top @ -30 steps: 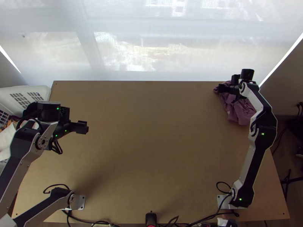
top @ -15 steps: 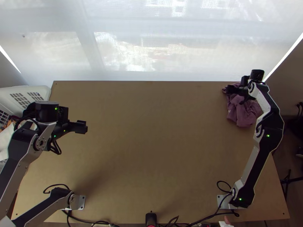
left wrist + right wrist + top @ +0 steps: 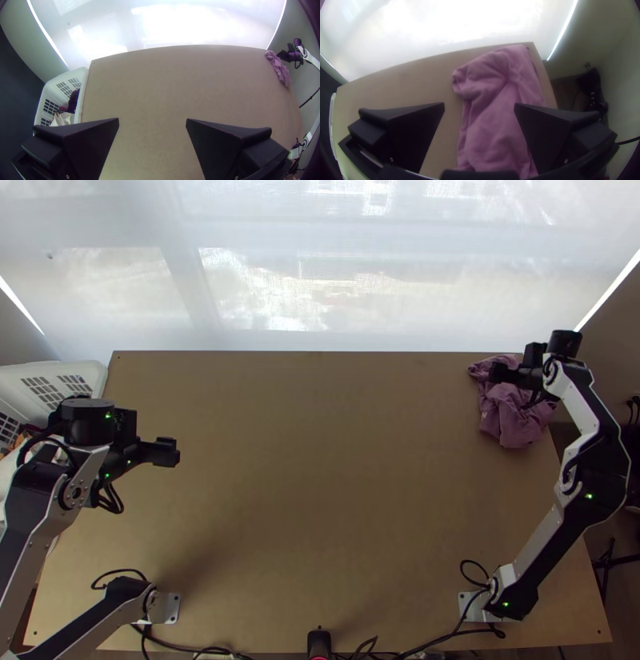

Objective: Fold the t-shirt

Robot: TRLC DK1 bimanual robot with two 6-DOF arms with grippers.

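Daylight comes bright through a pale translucent screen (image 3: pixel 320 284) beyond the far edge of the light wooden table (image 3: pixel 320 476). Its middle glares white in both wrist views, washing out detail, and thin brilliant strips of light run down its sides. The tabletop looks dimmer, with soft-edged shadows toward its near left corner and near edge. Gentle shading marks the folds of the rumpled purple cloth (image 3: pixel 500 106). Fisheye distortion bows the table's far edge in the left wrist view, and dark corners frame both wrist views.
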